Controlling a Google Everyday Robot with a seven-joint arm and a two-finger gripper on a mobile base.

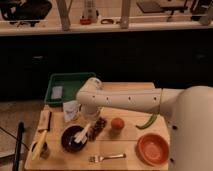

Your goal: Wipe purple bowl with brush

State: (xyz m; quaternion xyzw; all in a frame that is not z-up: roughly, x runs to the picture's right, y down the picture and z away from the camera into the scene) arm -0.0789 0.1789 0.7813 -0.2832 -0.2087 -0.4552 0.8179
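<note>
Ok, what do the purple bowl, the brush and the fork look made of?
Purple bowl: glossy dark plastic or glazed ceramic, judging by its sheen. Brush: pale matte plastic or wood, unclear. Fork: metal, grey glint. The gripper hangs just above the bowl's far rim.

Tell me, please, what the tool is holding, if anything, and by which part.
Cannot be told: the tool sits at the upper end of the brush, which leans into the purple bowl, but the contact is hidden.

We see a long pale counter ledge [150, 26] across the top of the frame, slanted grey metal posts [63, 15] rising from it, a dark cabinet front [125, 55] filling the middle band, grey floor [20, 112] at the left, a light wooden table [127, 143] along the bottom, dim warm light, the gripper [86, 126] low and left of centre.
</note>
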